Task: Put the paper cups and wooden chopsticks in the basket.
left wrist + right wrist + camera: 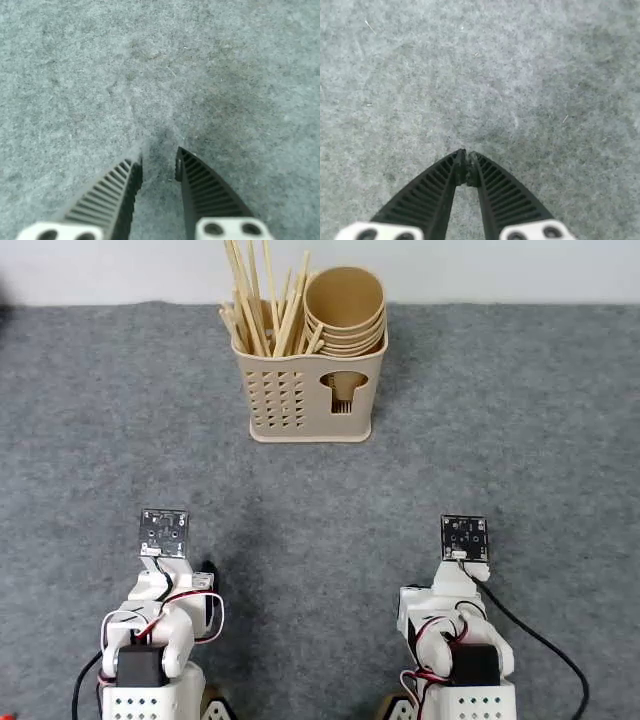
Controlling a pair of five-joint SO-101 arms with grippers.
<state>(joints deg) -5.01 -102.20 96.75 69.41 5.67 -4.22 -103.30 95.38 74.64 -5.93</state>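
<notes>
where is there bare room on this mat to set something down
Bare: the wide stretch of mat between the basket and the two arms, both sides of the basket, and the strip between the arms. Crowded: the basket itself, packed with chopsticks and stacked cups.

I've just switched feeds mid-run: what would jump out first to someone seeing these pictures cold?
The beige basket at the far middle of the grey table, with wooden chopsticks bristling from one compartment and stacked paper cups in the one beside it. Nearer, the left gripper hangs slightly open and the right gripper shut, both over bare felt.
</notes>
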